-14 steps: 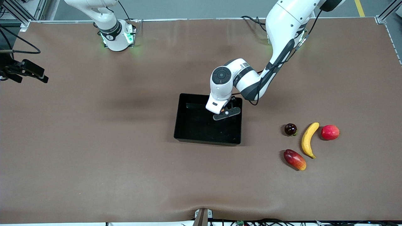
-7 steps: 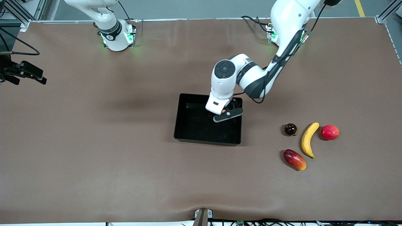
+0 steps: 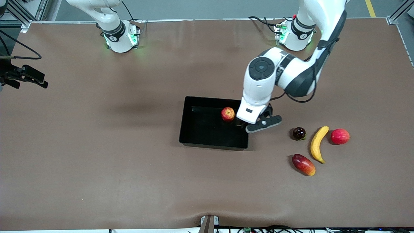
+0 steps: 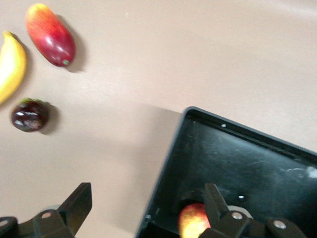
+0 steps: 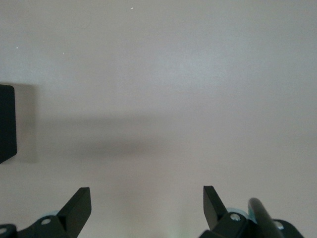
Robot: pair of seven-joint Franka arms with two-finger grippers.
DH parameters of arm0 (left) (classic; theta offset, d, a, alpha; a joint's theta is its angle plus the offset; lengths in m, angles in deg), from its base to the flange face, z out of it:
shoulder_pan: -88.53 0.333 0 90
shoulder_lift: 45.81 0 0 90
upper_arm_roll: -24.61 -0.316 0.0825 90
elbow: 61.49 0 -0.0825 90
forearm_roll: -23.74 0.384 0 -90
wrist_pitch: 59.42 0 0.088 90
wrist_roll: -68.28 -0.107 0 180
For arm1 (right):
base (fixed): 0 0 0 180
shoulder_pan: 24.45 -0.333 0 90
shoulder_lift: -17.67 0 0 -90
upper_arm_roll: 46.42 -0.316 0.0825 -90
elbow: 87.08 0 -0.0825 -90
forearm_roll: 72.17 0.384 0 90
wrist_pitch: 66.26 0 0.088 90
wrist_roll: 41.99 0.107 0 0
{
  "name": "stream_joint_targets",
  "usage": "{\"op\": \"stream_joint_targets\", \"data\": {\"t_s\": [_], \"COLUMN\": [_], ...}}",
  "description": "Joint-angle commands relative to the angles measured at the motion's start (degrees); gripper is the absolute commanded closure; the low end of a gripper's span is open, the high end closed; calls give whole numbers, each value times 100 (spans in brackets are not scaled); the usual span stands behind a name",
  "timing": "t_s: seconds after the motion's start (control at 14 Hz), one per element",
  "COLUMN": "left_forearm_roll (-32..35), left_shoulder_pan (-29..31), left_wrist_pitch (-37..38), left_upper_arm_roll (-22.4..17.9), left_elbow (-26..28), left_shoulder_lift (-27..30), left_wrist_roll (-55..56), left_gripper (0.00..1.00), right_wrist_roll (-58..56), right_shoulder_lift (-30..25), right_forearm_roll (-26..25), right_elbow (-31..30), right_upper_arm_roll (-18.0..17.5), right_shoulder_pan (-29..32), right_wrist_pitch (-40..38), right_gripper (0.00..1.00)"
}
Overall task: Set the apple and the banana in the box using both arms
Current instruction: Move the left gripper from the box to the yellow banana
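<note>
The apple (image 3: 227, 114) lies inside the black box (image 3: 213, 145), near the wall toward the left arm's end. It also shows in the left wrist view (image 4: 193, 220), inside the box (image 4: 257, 163). My left gripper (image 3: 255, 124) is open and empty over that same wall, with its jaws straddling it (image 4: 147, 208). The banana (image 3: 318, 144) lies on the table toward the left arm's end, among other fruits, and shows at the edge of the left wrist view (image 4: 11, 67). My right gripper (image 3: 32, 77) is open and empty (image 5: 147, 206), and waits over bare table at the right arm's end.
Beside the banana lie a smooth pinkish-red round fruit (image 3: 340, 136), a small dark round fruit (image 3: 299, 133) and a red-and-yellow mango-like fruit (image 3: 303, 164). The dark fruit (image 4: 29, 114) and the mango-like fruit (image 4: 49, 33) also show in the left wrist view.
My left arm has swung from over the box's middle toward the fruits at the left arm's end. The apple, hidden under the hand before, now lies uncovered in the box. The right arm has barely moved.
</note>
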Motion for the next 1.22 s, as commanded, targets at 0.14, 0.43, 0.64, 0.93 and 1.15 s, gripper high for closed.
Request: {"op": "stream_joint_targets", "data": {"t_s": [0.14,0.43,0.64,0.93,1.15], "left_forearm_roll": [-81,-81,-72,50,130], "left_shoulder_pan": [695,1450,2004,2418,2866], "left_wrist_pitch": [729,801,792,520,-129], "left_upper_arm_roll": [20,19,19,-7,2], "left_elbow": [-59,-24,-6,90,371], "left_shoulder_lift": [207,163,58,-188,-329], "left_wrist_roll": [-1845,-3654,-5035,-6128,-6820], "left_gripper": [0,0,0,0,0], "right_wrist_roll": [-51,-59,-59,-59,-60], "right_shoulder_lift": [75,84,84,84,84], "right_forearm_roll": [-121,-121,-121,-121,-112], "right_elbow": [143,143,143,126,108], "right_upper_arm_roll": [-31,-31,-31,-31,-22], "right_shoulder_pan": [51,59,59,59,68], "right_wrist_pitch": [-55,-55,-55,-55,-64], "right_gripper": [0,0,0,0,0]}}
